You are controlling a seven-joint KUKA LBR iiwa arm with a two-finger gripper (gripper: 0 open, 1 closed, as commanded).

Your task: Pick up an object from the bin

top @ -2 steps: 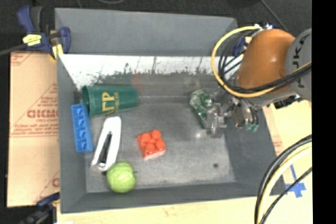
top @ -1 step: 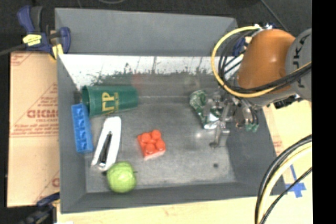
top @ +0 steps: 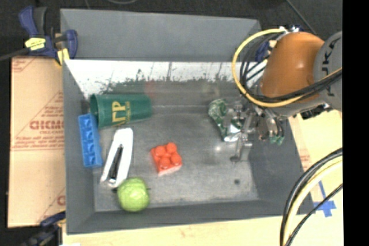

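The gripper [top: 241,141] is low in the right part of the bin [top: 173,37], just beside a small crumpled green translucent thing [top: 218,113] at centre right; whether it is open or closed cannot be told. Well apart, at the left, lie a dark green cup [top: 121,109] on its side, a blue block [top: 89,140], a white stapler [top: 117,157], a red block [top: 166,158] and a green apple [top: 133,195].

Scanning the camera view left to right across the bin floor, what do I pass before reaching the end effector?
Blue brick → white stapler → red block → green crinkled piece → end effector. The green cup and green apple overlap the stapler's span, so they are left out.
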